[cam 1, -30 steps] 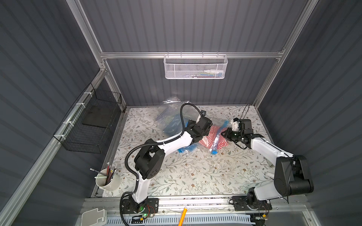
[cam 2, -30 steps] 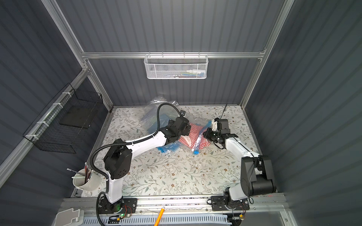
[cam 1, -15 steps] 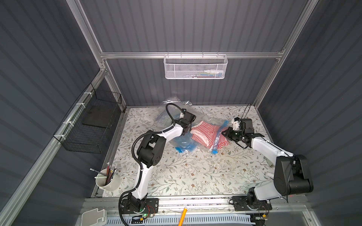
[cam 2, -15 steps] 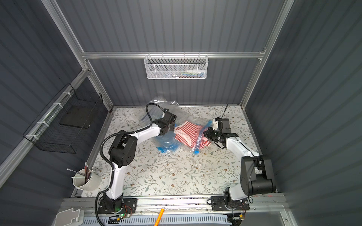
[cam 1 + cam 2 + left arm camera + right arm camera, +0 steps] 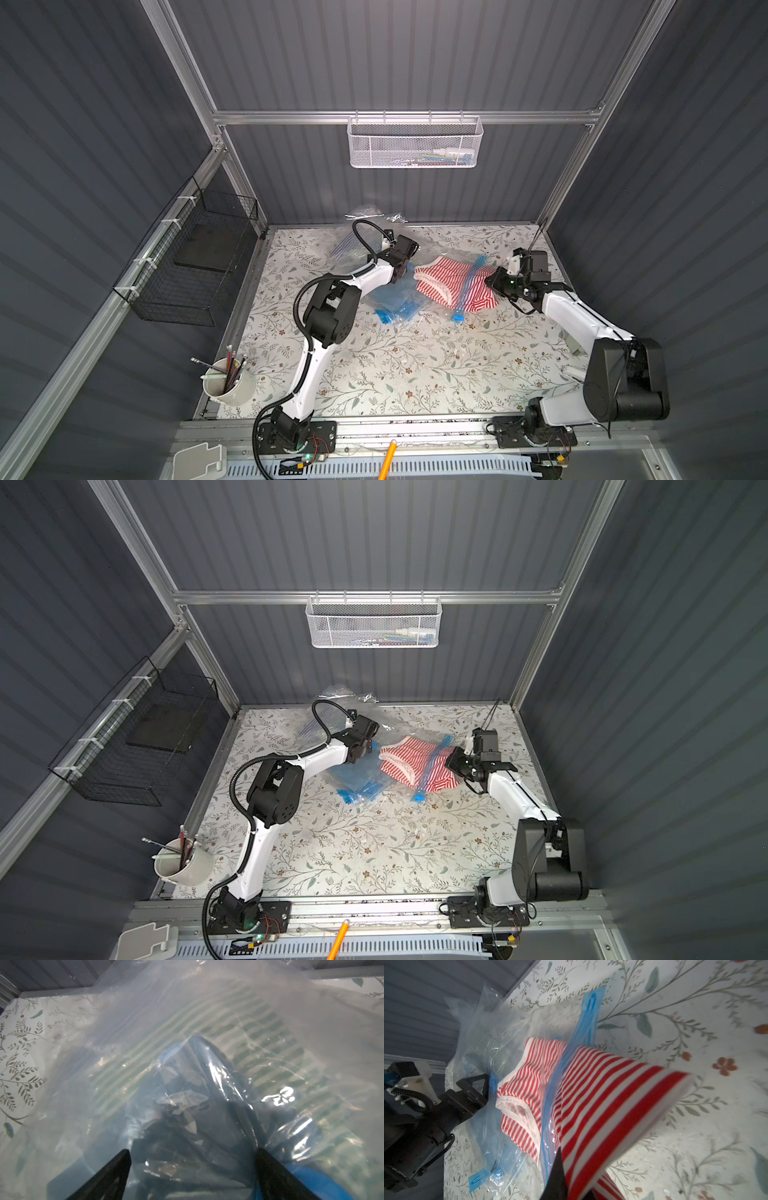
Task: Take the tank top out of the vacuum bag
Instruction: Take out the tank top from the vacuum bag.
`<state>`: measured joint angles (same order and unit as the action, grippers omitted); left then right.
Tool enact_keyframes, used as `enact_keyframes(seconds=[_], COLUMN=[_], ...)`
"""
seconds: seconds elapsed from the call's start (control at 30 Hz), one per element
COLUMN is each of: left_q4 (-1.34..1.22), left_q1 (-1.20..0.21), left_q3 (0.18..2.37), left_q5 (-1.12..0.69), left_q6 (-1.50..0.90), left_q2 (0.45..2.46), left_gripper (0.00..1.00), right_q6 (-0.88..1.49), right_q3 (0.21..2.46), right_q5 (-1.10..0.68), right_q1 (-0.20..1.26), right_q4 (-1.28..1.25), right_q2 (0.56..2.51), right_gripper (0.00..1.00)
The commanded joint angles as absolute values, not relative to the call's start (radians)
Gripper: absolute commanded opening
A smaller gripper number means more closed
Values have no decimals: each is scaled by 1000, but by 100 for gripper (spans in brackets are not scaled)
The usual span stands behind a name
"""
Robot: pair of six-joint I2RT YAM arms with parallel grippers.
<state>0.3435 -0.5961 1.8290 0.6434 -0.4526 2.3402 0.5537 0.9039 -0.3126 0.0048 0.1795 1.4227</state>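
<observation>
Risk: vacuum bag (image 5: pixel 468 286) may drag along with tank top (image 5: pixel 440 280). Cause: left gripper (image 5: pixel 193 1151) spread, only right gripper (image 5: pixel 491 283) pinching cloth.

In the right wrist view the near fold of the red-and-white striped tank top (image 5: pixel 602 1095) is blurred and runs off the picture's edge; it covers the right end effector (image 5: pixel 571 1186), of which only a dark wedge of finger (image 5: pixel 556 1174) shows beside the cloth; in the left wrist view the clear plastic vacuum bag (image 5: pixel 145 1001) veils everything ahead of the left end effector (image 5: pixel 193 1151), whose fingers (image 5: pixel 112 1172) the frame cuts off; a pale striped patch (image 5: pixel 207 1028) behind the film cannot be identified; in the top views, well beyond the tank top, the white mesh wall basket (image 5: pixel 415 141) holds items too small to tell.
</observation>
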Motion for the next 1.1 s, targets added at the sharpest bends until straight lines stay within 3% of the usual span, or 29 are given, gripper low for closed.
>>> enact_keyframes(seconds=[0.0, 0.57, 1.07], left_q4=[449, 396, 365], left_q1=[-571, -544, -516], left_q3=[1790, 1731, 1697], left_q5=[598, 557, 549], left_q6=[-467, -472, -457], left_q2=[2429, 2429, 2412], left_gripper=[92, 92, 92], right_q6=[555, 541, 524], right_q3=[902, 923, 1039], right_q5=[-250, -4, 184], right_q1=[-19, -199, -283], right_q4=[203, 296, 313], right_q2=[1378, 1376, 1536], right_gripper=[0, 0, 0])
